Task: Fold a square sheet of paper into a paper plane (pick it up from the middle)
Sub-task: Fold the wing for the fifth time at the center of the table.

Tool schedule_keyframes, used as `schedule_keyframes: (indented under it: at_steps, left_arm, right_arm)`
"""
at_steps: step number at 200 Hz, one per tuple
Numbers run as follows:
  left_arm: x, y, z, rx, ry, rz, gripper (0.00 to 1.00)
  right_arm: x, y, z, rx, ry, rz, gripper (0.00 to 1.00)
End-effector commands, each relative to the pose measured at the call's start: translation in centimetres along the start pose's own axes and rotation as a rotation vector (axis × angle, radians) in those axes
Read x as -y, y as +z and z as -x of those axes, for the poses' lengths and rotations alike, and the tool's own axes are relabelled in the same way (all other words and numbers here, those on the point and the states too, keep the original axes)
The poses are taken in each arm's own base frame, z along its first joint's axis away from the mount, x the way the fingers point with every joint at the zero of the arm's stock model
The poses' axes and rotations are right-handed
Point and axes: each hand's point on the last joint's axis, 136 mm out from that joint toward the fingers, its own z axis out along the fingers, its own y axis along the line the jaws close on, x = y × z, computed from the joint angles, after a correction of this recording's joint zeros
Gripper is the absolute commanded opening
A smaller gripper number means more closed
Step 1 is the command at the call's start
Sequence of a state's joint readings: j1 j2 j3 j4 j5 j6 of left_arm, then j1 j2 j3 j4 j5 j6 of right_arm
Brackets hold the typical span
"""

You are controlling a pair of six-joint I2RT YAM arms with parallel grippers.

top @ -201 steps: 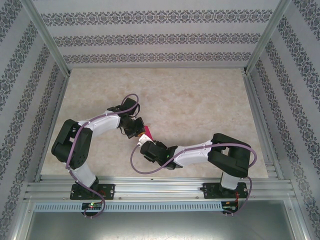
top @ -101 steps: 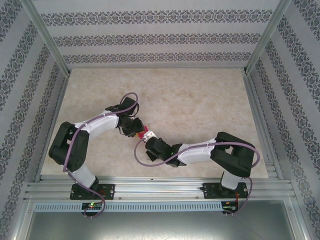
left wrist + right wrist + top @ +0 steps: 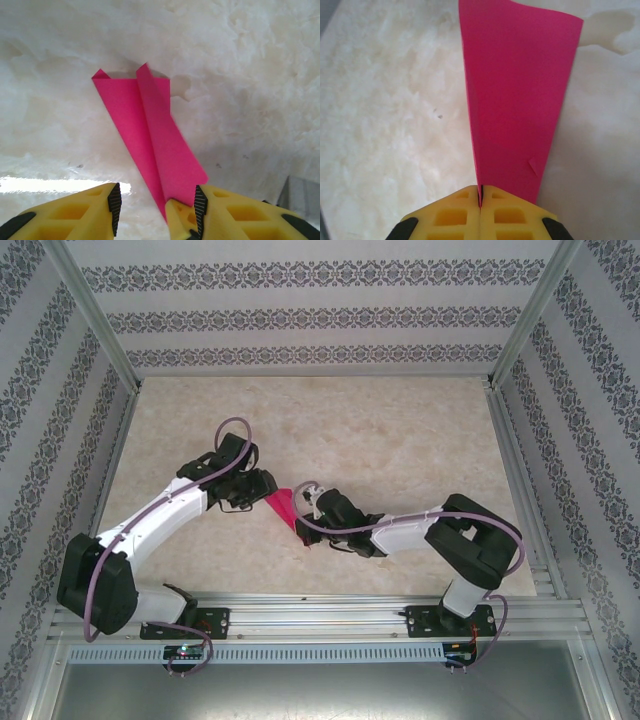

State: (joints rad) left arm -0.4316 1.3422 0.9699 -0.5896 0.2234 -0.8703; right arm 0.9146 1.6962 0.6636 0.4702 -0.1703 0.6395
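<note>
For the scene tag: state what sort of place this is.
Probably a purpose-built robot test booth, not a home: an aluminium frame rail along the near edge, patterned wall panels closing three sides, and a marble-look tabletop.

The magenta-pink paper plane [image 3: 284,508], a slim folded dart with a centre crease, was near the middle of the pale marbled counter [image 3: 400,430]. It was plain and unmarked, and one long flap [image 3: 162,125] stood up along the crease. The right gripper [image 3: 481,196] pinched its folded edge, and from there the paper widened.
</note>
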Motion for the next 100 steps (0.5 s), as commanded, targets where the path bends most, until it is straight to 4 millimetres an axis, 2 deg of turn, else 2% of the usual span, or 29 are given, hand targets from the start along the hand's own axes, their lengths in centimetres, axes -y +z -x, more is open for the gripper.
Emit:
schedule_keyframes:
  at_steps: [1, 56, 100]
  left_arm:
    - [-1.1, 0.3, -0.4, -0.003, 0.011, 0.017, 0.46]
    - [-0.1, 1.6, -1.6, -0.052, 0.016, -0.086, 0.43]
    - [-0.5, 2.3, -2.5, -0.083, 0.016, -0.094, 0.42]
  right_arm:
    - [-1.0, 0.4, -0.4, -0.042, 0.089, 0.093, 0.00]
    - [-0.6, 1.7, -1.1, -0.097, 0.201, 0.122, 0.00]
    - [-0.9, 2.1, -0.9, -0.095, 0.277, 0.183, 0.00]
